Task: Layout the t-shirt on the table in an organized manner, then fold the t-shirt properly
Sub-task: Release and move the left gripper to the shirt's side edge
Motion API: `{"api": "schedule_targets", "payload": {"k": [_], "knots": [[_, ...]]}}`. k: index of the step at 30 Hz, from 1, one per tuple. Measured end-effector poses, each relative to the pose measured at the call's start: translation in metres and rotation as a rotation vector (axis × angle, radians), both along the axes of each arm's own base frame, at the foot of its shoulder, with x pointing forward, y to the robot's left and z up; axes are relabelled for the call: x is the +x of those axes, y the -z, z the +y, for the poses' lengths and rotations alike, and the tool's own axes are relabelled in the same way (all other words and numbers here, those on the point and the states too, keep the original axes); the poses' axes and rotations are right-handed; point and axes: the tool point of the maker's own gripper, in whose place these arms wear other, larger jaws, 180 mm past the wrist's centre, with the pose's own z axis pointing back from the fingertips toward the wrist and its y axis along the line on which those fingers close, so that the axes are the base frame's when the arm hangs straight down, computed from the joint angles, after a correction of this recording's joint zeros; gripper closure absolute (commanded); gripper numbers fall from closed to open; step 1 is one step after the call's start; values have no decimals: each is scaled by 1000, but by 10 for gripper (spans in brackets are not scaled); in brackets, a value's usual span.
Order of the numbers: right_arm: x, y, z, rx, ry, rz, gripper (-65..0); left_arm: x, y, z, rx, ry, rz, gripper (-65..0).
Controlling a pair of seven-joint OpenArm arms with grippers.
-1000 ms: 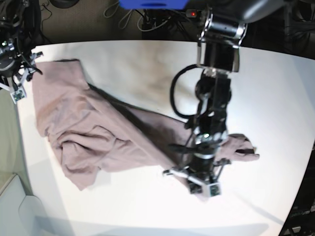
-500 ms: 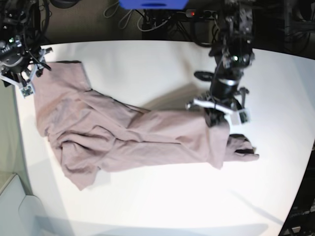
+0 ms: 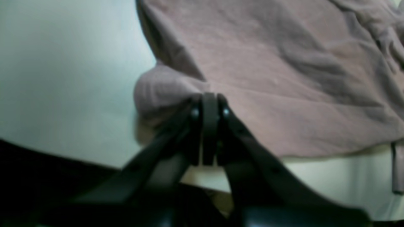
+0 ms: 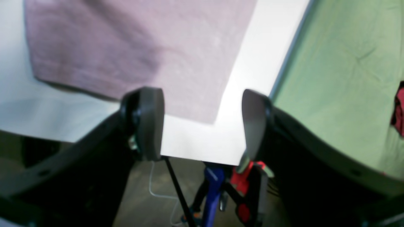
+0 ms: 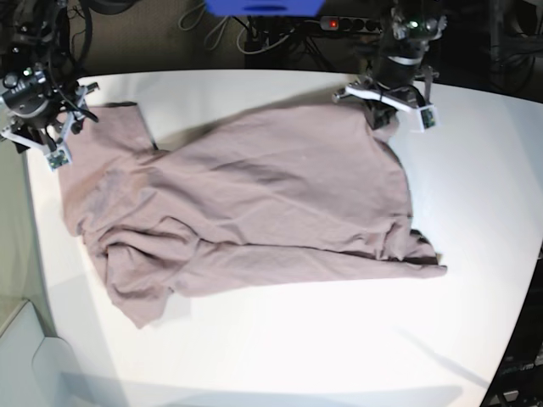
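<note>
The left gripper (image 5: 383, 108) is pinching the t-shirt (image 5: 254, 203) at the table's (image 5: 280, 348) far edge. The right gripper (image 4: 202, 126) is hovering wide over a corner. No writing legible.

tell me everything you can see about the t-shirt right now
The t-shirt is a plain dusty pink, soft-looking cloth, spread across the white table but wrinkled, with bunched folds at its near-left part and a crumpled bit at the right. The left tool is shut on a pinch of its far edge. The right tool hangs open over its far-left corner, not gripping it.
</note>
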Motion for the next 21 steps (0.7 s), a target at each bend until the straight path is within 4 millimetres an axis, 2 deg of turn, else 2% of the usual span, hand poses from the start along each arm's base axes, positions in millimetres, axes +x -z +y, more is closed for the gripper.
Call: {"api": "schedule_targets", "payload": {"k": [4,7,11,14,17,19,21], "knots": [[1,2,6,9,-17,2,-389,-16,10,-3,-10,12,68,-44],[1,2,6,10,-17,2,-389,-24,15,-7,-28,34,130,-136],[1,4,11,29,-11,0,-389,-27,16,-10,-98,25,169,-305],[0,4,11,26,-10,3,-389,-33,17,0,-152,-21,190,-388],[0,4,11,27,-10,3,-389,-35,16,16,-188,-51,198,-403],[0,4,10,25,-8,3,-389,-24,8,22,-224,-58,165,-392],[0,5,13,33,-7,2,-389,-3,-5,25,-270,-34,111,-373]]}}
